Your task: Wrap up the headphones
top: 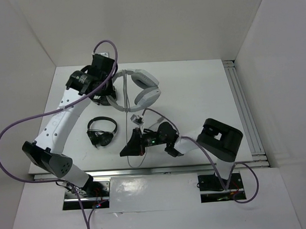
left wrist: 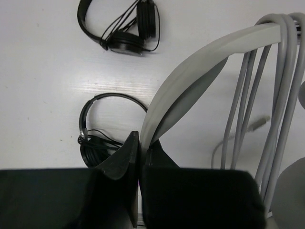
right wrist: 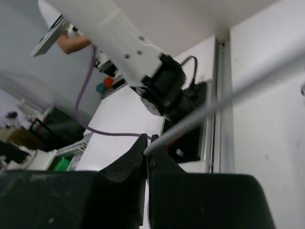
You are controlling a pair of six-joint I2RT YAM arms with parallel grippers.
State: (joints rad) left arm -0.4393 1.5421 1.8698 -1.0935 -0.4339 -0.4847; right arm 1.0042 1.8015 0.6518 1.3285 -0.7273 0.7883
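Grey headphones (top: 145, 96) clamped in outstretched left jaws; low right jaws pinch cable (right wrist: 228, 98).

I can read no writing, brand, number or sign on anything in my three views.

A robot lab: a white table (top: 202, 92) boxed in by plain white panels (top: 155, 24), two robot arms (top: 58, 123) bolted at its near edge, purple cables (top: 106, 41) trailing, cluttered equipment (right wrist: 28, 152) beyond.
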